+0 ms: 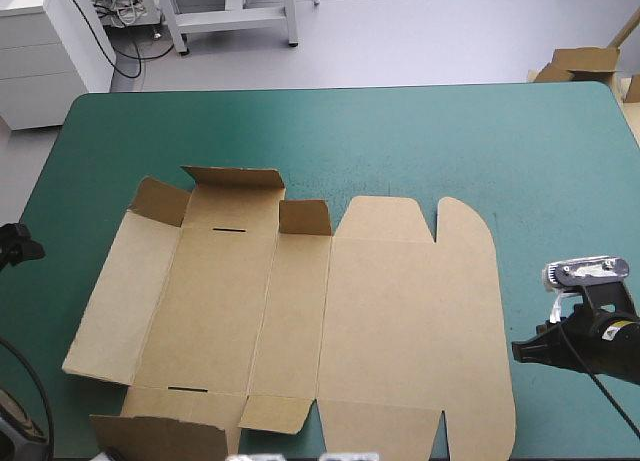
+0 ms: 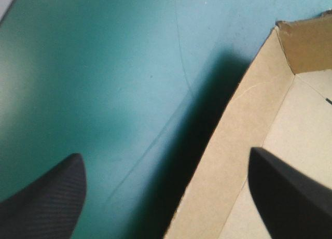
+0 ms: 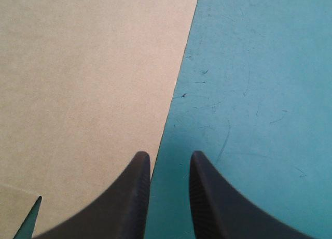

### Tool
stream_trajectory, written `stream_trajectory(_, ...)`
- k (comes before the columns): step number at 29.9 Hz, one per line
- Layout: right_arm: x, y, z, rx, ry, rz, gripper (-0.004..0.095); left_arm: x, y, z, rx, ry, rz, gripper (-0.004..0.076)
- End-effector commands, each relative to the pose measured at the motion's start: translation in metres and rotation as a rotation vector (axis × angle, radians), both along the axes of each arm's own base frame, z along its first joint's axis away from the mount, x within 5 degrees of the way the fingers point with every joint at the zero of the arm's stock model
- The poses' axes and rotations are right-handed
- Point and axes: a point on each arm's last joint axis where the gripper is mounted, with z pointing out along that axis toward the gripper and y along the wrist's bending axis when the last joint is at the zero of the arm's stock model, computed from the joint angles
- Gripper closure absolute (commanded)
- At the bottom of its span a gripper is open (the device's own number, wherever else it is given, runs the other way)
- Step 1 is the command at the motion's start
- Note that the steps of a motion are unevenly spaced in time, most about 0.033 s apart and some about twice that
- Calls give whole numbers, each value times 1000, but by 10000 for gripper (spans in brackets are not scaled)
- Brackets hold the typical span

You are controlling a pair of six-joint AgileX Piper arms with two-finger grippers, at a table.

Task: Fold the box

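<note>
If rammed at box [image 1: 400, 321] edge by barely parted, empty right gripper [image 3: 170, 158], could skid toward wide-spread, empty left gripper [image 2: 165, 152].

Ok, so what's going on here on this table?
Two robot arms flank the brown box, a cut sheet lying mostly flat on the teal-green table, with only a few flaps at its left end raised. The left pincer is open, above the table left of the box. The right pincer is over its right edge.
</note>
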Motion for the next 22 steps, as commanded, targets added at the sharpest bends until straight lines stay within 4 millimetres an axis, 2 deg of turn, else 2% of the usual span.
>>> stream_trajectory(1,3,-1,9,-6,-65,-4,658,-5,-13,-1,-77,-14,-10,6)
stream_trajectory(7,3,-1,9,-6,-65,-4,658,-9,-26,-34,-117,-34,-194,10)
stream_trajectory(15,3,-1,9,-9,-68,-1,658,-21,-43,-76,-184,-18,-313,16)
stream_trajectory(22,3,-1,9,-18,-72,12,658,-29,-51,-92,-225,17,-344,16)
